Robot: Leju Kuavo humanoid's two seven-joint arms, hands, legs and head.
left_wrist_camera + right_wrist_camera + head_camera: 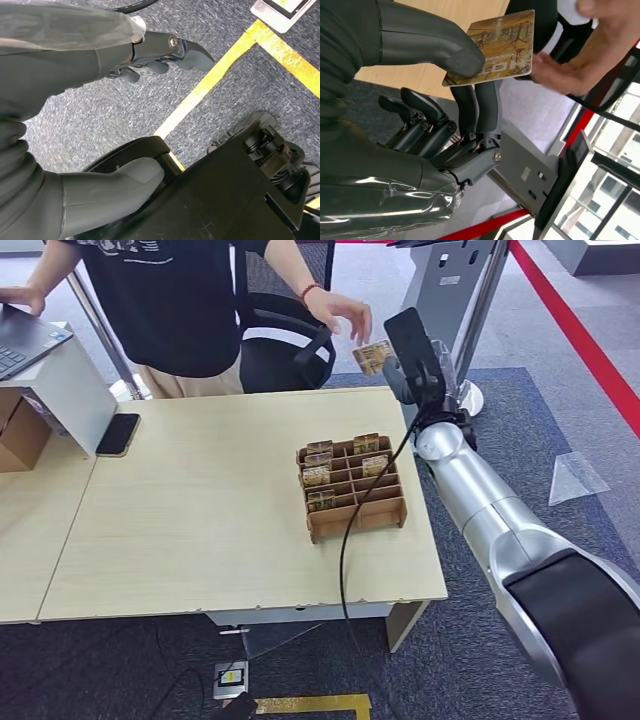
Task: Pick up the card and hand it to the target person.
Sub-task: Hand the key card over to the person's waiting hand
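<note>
My right hand point(411, 365) is raised past the table's far right corner and pinches a gold-brown card point(497, 47) between thumb and fingers point(478, 107). In the head view the card point(371, 357) sticks out toward a person's hand point(343, 315) reaching over from the far side. In the right wrist view that person's hand point(565, 70) touches the card's far edge. My left hand point(124, 65) hangs beside my body over the carpet, fingers loosely extended, holding nothing.
A cardboard divider tray point(385, 512) with several more cards stands on the light wooden table point(196, 520). A phone point(118, 434), a laptop point(23, 340) and a box lie at the far left. An office chair point(283, 340) and a red barrier point(581, 340) stand behind.
</note>
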